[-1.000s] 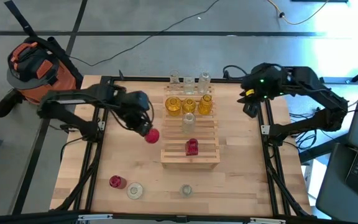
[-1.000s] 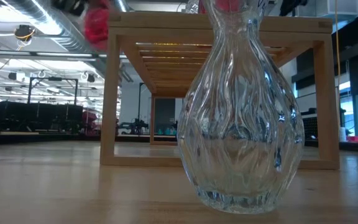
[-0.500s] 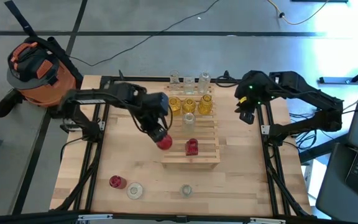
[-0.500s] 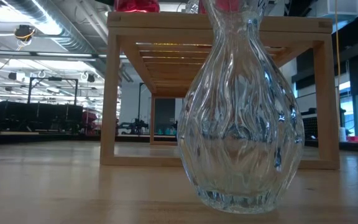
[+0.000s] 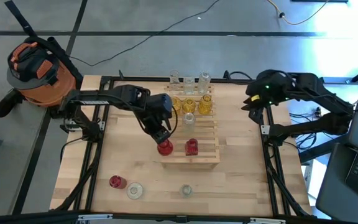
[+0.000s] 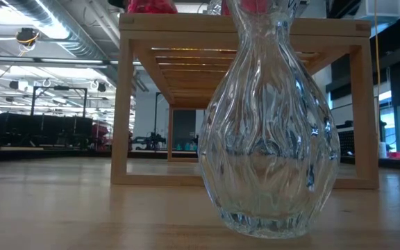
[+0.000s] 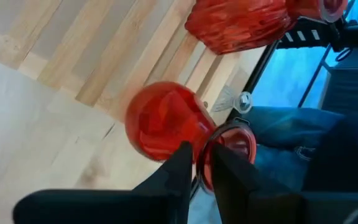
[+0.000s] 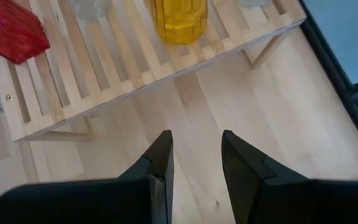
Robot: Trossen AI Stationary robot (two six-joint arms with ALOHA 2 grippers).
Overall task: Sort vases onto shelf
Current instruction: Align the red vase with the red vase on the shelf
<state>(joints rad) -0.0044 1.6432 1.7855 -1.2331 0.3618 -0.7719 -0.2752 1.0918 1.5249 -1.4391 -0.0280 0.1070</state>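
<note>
My left gripper [image 5: 162, 135] is shut on a round red vase [image 5: 165, 147] at the near left corner of the slatted wooden shelf [image 5: 197, 158]. In the low view the red vase [image 6: 151, 5] shows at the shelf's top edge [image 6: 242, 26]. A second red vase [image 5: 192, 147], several yellow vases [image 5: 189, 106] and clear vases [image 5: 189, 81] stand on the shelf. My right gripper [image 5: 252, 104] hangs open beside the shelf's far right corner, holding nothing. My left gripper pinches the red vase by the wall of its rim, one finger inside the mouth and one outside [image 7: 236, 144]. The fingers [image 7: 180, 167] slant down from above. The body is low over the shelf's corner slats; whether it rests there I cannot tell.
On the bare table near its near edge stand a red vase [image 5: 117, 182] and two clear vases [image 5: 134, 190] [image 5: 186, 190]; one clear vase [image 6: 269, 139] fills the low view. An orange vacuum [image 5: 36, 68] sits beyond the table's far left corner.
My left gripper has carried the red vase from left of the shelf toward the table's right and near edge, over the shelf's near left corner. It has stayed shut on the vase throughout.
</note>
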